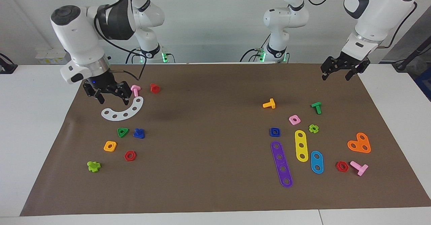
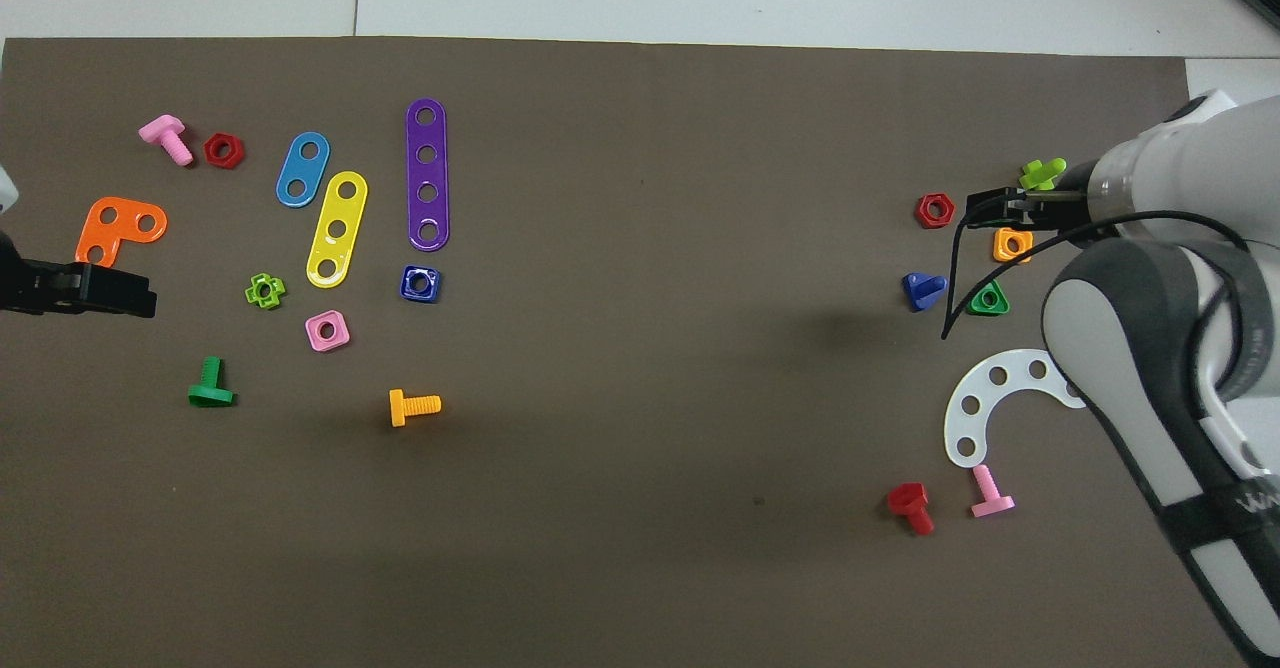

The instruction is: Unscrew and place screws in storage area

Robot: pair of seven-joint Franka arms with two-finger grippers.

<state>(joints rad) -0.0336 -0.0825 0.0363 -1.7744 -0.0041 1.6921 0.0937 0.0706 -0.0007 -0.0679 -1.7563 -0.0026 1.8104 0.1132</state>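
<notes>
The dark-blue bolt (image 1: 138, 133) lies loose on the brown mat (image 1: 208, 151), beside a green triangular nut (image 1: 122, 132) and farther from the robots than a white curved plate (image 1: 124, 112). It also shows in the overhead view (image 2: 922, 289). My right gripper (image 1: 113, 99) is open and empty, high above the mat. It is apart from the bolt. My left gripper (image 1: 336, 76) is open and empty, and it waits above the mat's corner at the left arm's end.
A pink bolt (image 1: 135, 90) and a red bolt (image 1: 155, 88) lie near the white plate's end. Orange, red and lime pieces lie near the blue bolt. A dark-blue square nut (image 1: 274, 132), coloured plates, nuts and bolts lie toward the left arm's end.
</notes>
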